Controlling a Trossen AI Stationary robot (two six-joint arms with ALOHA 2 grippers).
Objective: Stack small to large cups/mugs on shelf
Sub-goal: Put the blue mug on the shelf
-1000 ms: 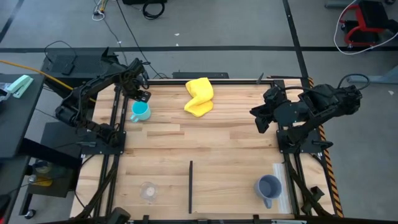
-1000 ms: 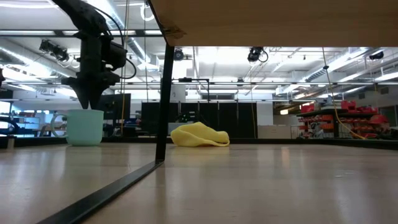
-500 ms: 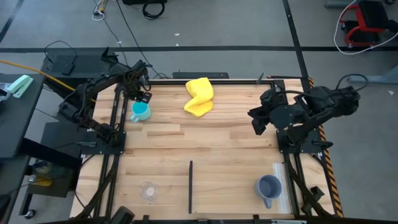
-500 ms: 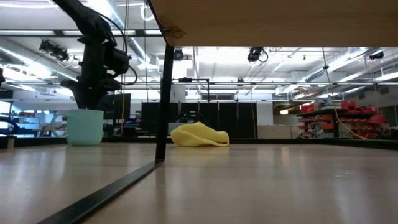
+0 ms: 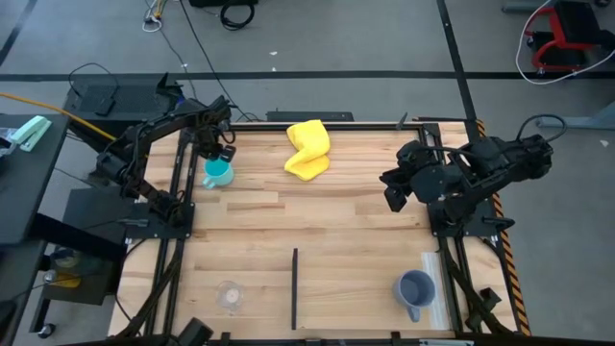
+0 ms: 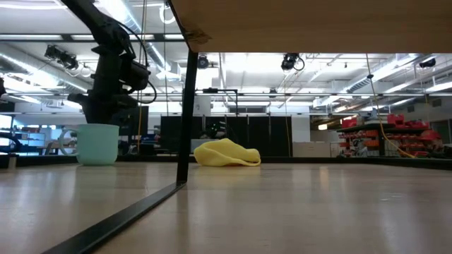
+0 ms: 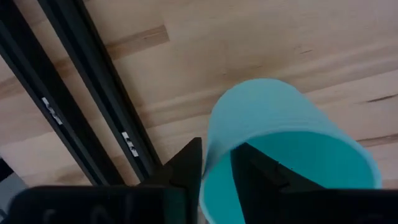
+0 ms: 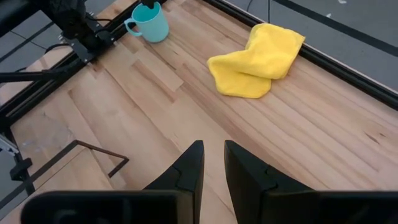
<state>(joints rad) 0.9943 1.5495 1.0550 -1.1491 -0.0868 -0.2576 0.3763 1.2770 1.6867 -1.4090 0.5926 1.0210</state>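
Observation:
The bright-blue mug (image 5: 219, 174) stands upright on its base near the table's far left corner, also seen in the low view (image 6: 97, 144). My left gripper (image 5: 213, 156) comes down on its far rim and is closing on it. The small clear glass cup (image 5: 229, 295) stands near the near left edge. The grey-blue mug (image 5: 415, 288) stands at the near right corner, handle toward the near edge. My right gripper (image 5: 392, 190) hovers slightly open over the table's right part and touches nothing. My left gripper (image 7: 216, 155) is about to grip the blue mug by its rim (image 7: 214, 146) on the far side. One finger (image 7: 249, 165) is inside the mug and the other finger (image 7: 186, 163) is outside, about to pinch the wall. The fingers come from above, pointing down. The mug stands upright on the table.
A crumpled yellow cloth (image 5: 307, 149) lies near the far edge at mid-table. A thin black upright (image 6: 185, 113) carries a shelf board (image 6: 311, 21) over the near middle; its foot shows as a dark bar (image 5: 294, 288). Black frame rails (image 7: 93, 93) run along the left edge.
My left gripper has moved down from just above the blue mug's rim until its fingers stand over the wall; the mug has stayed in place. My right gripper has drifted a little toward the table's left.

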